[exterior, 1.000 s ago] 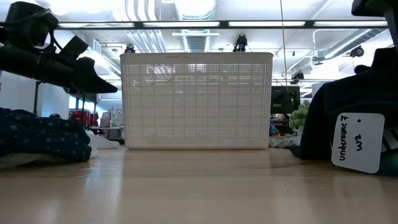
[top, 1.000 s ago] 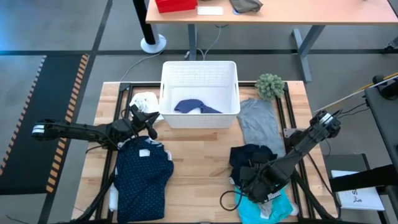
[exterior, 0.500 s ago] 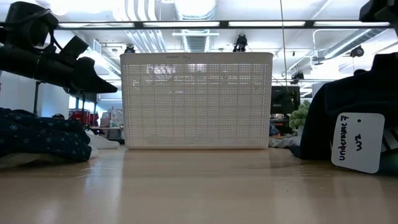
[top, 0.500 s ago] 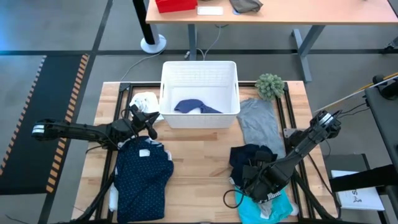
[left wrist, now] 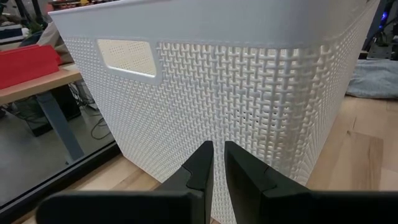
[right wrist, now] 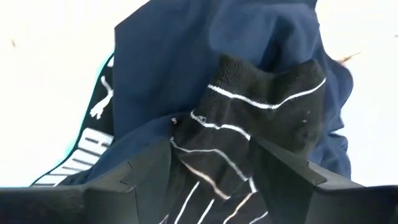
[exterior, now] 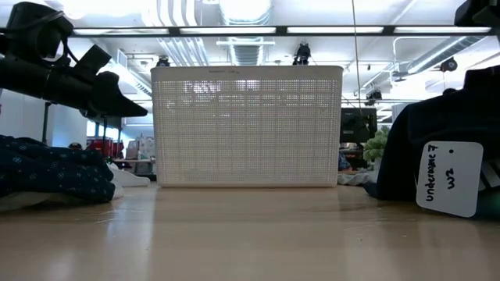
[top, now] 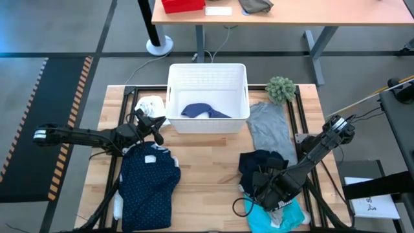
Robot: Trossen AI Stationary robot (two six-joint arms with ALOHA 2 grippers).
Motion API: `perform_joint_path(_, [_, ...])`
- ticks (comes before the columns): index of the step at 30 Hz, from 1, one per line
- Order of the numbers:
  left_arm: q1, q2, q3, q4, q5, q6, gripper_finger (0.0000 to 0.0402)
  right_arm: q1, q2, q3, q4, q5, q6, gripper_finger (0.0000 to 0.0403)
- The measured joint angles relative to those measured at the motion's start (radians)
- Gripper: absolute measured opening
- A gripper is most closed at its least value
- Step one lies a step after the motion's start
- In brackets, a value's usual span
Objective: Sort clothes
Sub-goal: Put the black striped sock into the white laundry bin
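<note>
My right gripper (top: 260, 186) is at the near right, over a dark navy pile (top: 259, 163), closing on a black white-striped piece (right wrist: 249, 130). A turquoise piece (top: 279, 215) lies just nearer, and a grey tee (top: 269, 129) lies flat beyond the pile. My left gripper (top: 159, 131) is shut and empty, its fingers (left wrist: 217, 163) pointing at the left front corner of the white slatted basket (top: 207, 77). The navy dotted shirt (top: 149, 184) lies near it, with a small white cloth (top: 151, 103) behind. A blue garment (top: 204, 111) lies in the basket. My right gripper has the black striped piece (right wrist: 214, 165) bunched between its two fingers (right wrist: 146, 171), which come from above, slanting down. Navy cloth (right wrist: 186, 56) lies behind the striped piece. I cannot tell whether the piece is lifted clear of the pile.
A fuzzy green ball (top: 281, 88) sits at the far right, beside the basket. A paper tag (exterior: 448, 178) hangs on the dark pile in the low view. Bare wood (top: 207, 168) lies between the dotted shirt and the dark pile.
</note>
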Motion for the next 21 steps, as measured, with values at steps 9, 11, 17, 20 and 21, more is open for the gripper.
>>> perform_joint_path(9, [0.0,0.0,0.0,0.0,0.0,0.0,0.0027,0.0,0.0,-0.018,0.022,0.015,-0.006,0.0167])
perform_joint_path(11, [0.0,0.0,0.0,0.0,0.0,0.0,0.0027,0.0,0.0,-0.018,0.025,0.015,-0.006,0.0158])
perform_joint_path(17, [0.0,0.0,0.0,0.0,0.0,0.0,0.0027,0.0,0.0,-0.018,0.045,0.015,-0.02,0.0087])
perform_joint_path(20, [0.0,0.0,0.0,0.0,0.0,0.0,0.0027,0.004,0.0,-0.018,0.057,0.016,-0.043,0.0028])
perform_joint_path(21, [0.0,0.0,0.0,0.0,0.0,0.0,0.0027,0.005,0.0,-0.018,0.062,0.02,-0.052,0.0014])
